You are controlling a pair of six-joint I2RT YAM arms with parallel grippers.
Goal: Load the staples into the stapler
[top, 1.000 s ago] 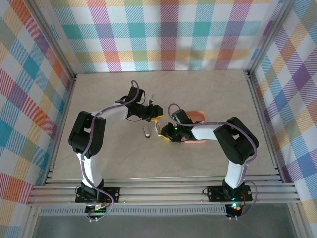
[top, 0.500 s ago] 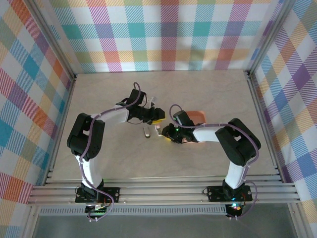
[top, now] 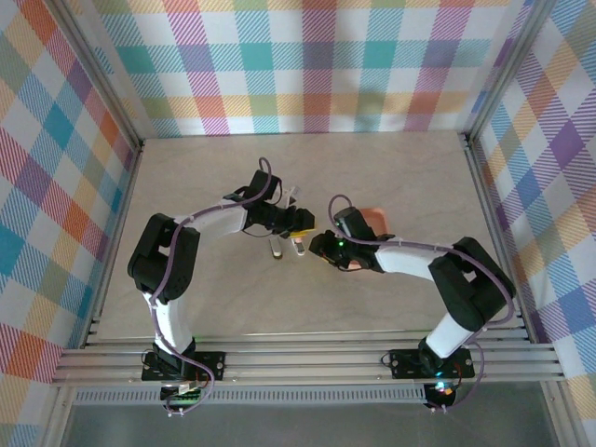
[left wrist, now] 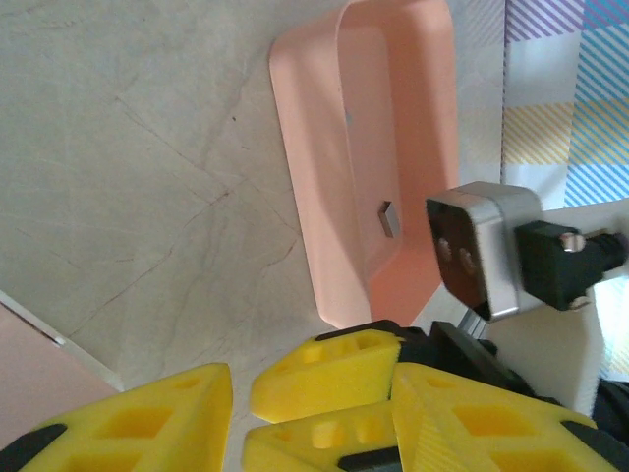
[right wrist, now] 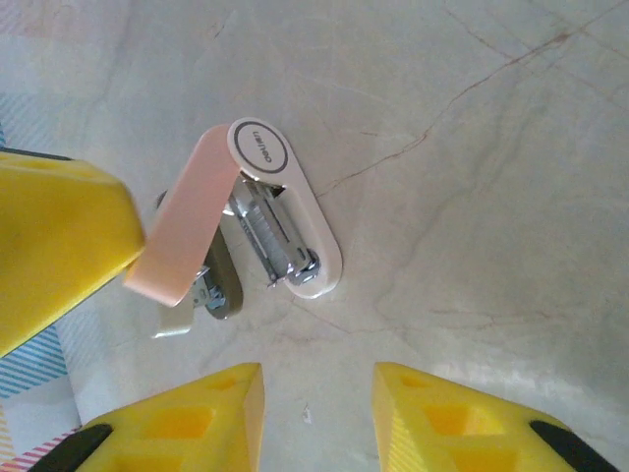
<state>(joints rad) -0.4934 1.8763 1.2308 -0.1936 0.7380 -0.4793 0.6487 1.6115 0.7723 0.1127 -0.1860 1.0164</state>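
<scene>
Stapler lies on the table near centre, betw. the two claws. Its white base is flat, the silvery metal track exposed, and the pink lid tipped up, leaning left in your right wrist view. A small olive-grey piece sits just beside the base, partly under the lid. One staple strip lies inside the pink tray, which sits apart from the stapler on the right arm's side. Your right claw hovers just short of the stapler, fingers apart w/ nothing betw. them, so it's released. Your left claw is at the lid's raised end w/ one finger against it; can't tell whether it's grasping.
</scene>
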